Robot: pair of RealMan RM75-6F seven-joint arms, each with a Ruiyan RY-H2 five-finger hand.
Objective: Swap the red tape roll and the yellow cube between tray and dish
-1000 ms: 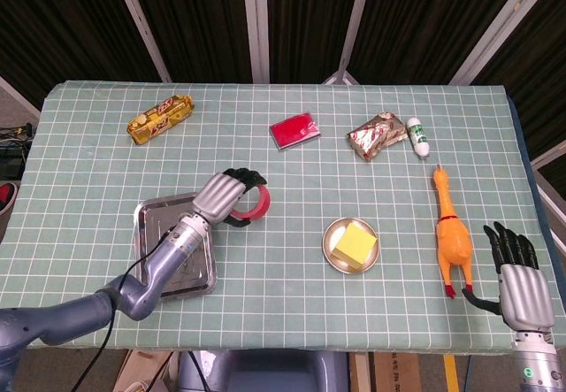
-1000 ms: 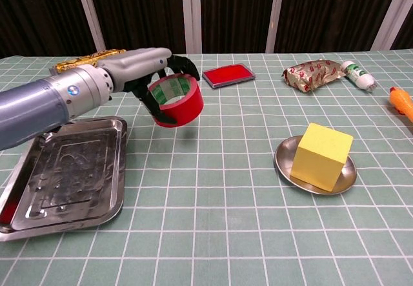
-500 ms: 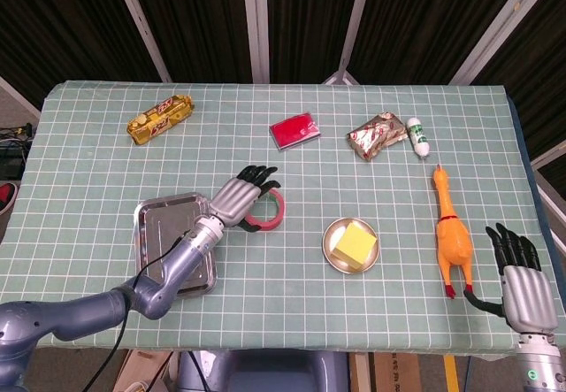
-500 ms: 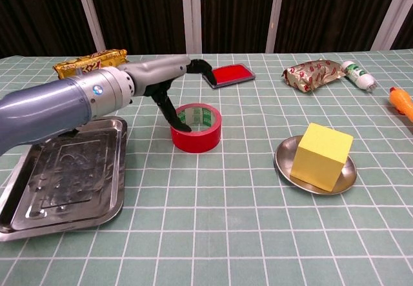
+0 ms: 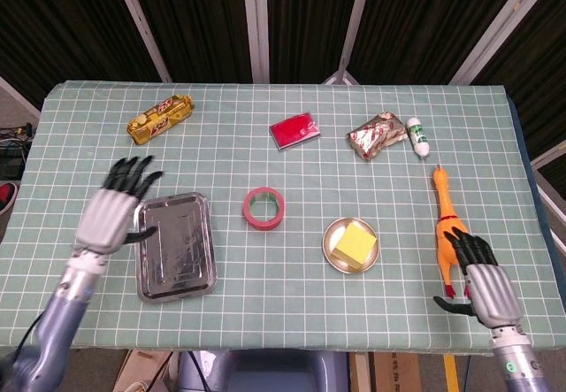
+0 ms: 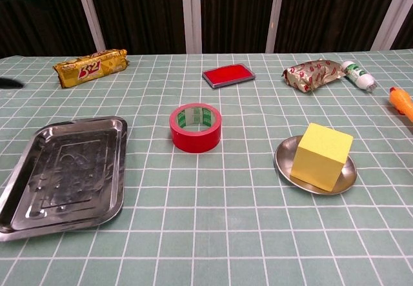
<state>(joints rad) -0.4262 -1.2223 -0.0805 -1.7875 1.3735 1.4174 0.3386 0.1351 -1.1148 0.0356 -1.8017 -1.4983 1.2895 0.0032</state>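
From the head view: table (image 5: 106, 144) under a green checked cloth; steel tray (image 5: 175, 246) near the front left corner, nothing in it; left hand (image 5: 115, 208) just beside the tray's left edge, fingers spread and pointing toward the far edge, holding nothing; red tape (image 5: 265, 208) flat on the cloth near the middle, right of the tray and apart from it; round dish (image 5: 331, 235) right of the tape, nearer the front edge, with the yellow cube (image 5: 355, 243) sitting in it; right hand (image 5: 478, 277) at the front right corner, fingers loosely apart, gripping nothing, close against the legs of an orange rubber chicken (image 5: 447, 230) stretched along the right edge; touching or not, cannot tell; along the far side, a gold snack bar (image 5: 160, 118) toward the left corner, a flat red case (image 5: 294, 130) near the middle, a crinkled foil pack (image 5: 375, 134) and a small white bottle (image 5: 417, 135) just beside it.

From the chest view: tray (image 6: 39, 144) at the front left, bare; tape (image 6: 195, 127) lying flat, hole up, green inside; cube (image 6: 321, 155) in the dish (image 6: 283, 150), inside its front rim; snack bar (image 6: 90, 67), red case (image 6: 228, 75), foil pack (image 6: 313, 74) and bottle (image 6: 357, 75) toward the far edge; orange tip of the chicken (image 6: 401, 99) at the right edge.
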